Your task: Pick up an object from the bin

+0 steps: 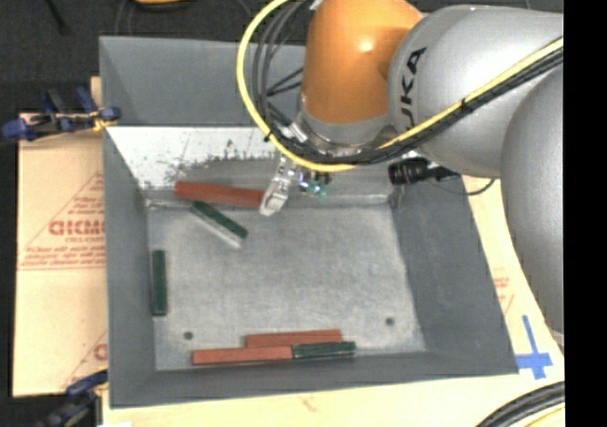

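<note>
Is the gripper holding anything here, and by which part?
Cannot be told: the gripper sits at the right end of the red-brown bar by the far wall, but no hold shows.

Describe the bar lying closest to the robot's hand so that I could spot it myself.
Look to the far wall of the grey bin, where the hand hangs. Just left of the hand, a long red-brown bar lies flat along the foot of that wall. Its nearest neighbour, a green bar, is slanted, and the other red-brown bars lie along the near wall.
</note>
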You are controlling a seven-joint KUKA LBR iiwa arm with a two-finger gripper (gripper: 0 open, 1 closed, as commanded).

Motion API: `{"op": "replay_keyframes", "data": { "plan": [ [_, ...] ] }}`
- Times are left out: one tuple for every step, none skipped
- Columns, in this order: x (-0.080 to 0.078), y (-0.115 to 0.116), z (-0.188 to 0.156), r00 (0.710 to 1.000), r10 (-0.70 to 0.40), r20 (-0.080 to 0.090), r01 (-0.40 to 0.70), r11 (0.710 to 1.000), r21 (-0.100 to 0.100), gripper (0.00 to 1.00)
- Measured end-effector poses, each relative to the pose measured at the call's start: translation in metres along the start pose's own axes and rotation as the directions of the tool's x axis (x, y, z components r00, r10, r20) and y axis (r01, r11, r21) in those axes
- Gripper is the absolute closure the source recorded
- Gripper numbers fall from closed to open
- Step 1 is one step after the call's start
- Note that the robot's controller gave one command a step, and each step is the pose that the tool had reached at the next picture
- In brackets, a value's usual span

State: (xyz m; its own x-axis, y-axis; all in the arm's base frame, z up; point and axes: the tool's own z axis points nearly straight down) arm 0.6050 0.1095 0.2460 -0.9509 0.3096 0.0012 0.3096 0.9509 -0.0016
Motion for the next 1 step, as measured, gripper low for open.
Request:
{"op": "replay_keyframes", "data": {
  "plan": [
    [0.0082, 0.0016, -0.0348, 0.998, -0.055, 0.005, 0.055, 0.998, -0.001, 1.00]
  ]
}}
